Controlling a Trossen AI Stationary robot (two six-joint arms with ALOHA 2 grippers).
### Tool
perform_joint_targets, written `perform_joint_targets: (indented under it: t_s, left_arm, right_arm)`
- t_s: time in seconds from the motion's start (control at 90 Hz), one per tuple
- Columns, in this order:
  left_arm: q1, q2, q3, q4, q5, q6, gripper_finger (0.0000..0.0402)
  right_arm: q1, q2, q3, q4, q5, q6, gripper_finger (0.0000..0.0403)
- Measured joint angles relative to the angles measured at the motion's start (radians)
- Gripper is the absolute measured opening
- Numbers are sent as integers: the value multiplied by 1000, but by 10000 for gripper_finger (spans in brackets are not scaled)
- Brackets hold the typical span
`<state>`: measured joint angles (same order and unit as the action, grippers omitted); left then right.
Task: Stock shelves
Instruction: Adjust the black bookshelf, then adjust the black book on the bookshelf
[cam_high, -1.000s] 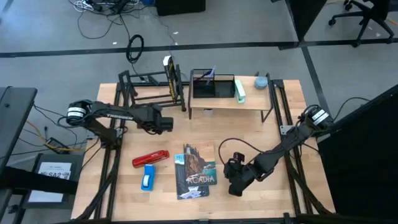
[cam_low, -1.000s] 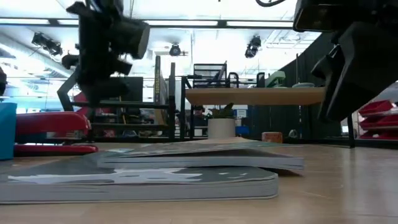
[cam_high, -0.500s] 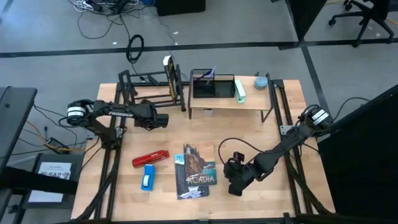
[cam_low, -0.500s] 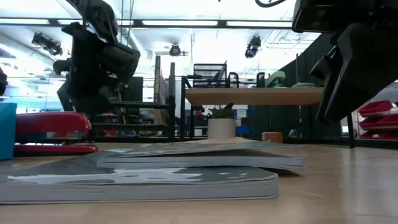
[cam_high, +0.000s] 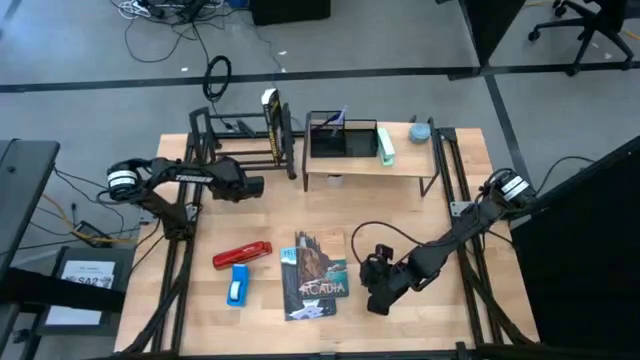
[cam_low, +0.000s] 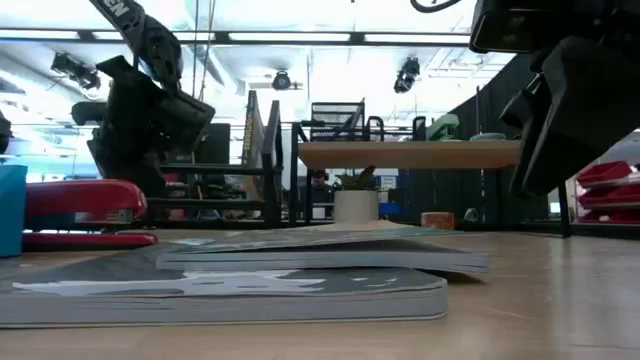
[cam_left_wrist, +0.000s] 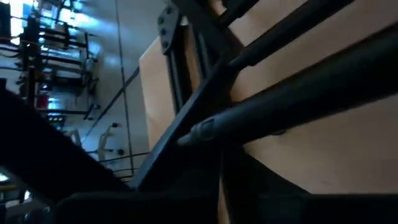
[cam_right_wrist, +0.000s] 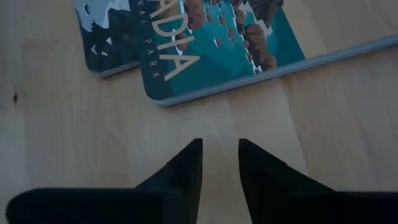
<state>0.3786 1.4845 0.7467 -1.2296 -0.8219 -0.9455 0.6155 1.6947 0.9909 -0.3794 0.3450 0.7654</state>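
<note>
Seemingly, left pincer (cam_high: 256, 185) in front of rack (cam_high: 240, 150).

high: overhead, whole table | low: tabletop level; both share books (cam_high: 314, 272)

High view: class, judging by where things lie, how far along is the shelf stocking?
Done: a book stands in the black rack; the wood shelf carries an organizer. In hand: nothing; the right gripper hovers open beside the Acadia books, the left gripper by the rack. Left: those books, the red stapler and a blue item on the table.
</note>
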Motion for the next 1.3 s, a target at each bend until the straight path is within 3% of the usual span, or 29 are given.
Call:
perform_joint_targets:
  t_s: [0.133,0.322,0.411,0.556,0.656,0.8,0.878,0.967,1.189,1.3]
  left_arm:
    - [14,0,1,-2,9,-27,0]
    - [-6,0,53,-105,221,-31,0]
    - [-61,0,124,-178,288,-54,0]
    - [-180,0,326,-301,294,-138,0]
    - [-245,0,487,-308,253,-162,0]
    - [-273,0,661,-299,-6,-172,0]
    - [-244,0,701,-285,-131,-171,0]
    - [-169,0,707,-233,-175,-123,0]
    - [68,2,598,108,-24,216,0]
    - [152,2,549,137,-18,238,0]
  right_arm:
    - [0,0,0,0,0,0,75]
    - [0,0,0,0,0,10,75]
    - [0,0,0,1,0,10,75]
    - [0,0,0,2,0,10,75]
    - [0,0,0,3,0,7,75]
    - [0,0,0,5,0,2,75]
    - [1,0,0,5,0,3,75]
    - [4,0,0,5,0,2,75]
    - [4,0,0,5,2,-40,75]
    - [1,0,0,5,22,-71,75]
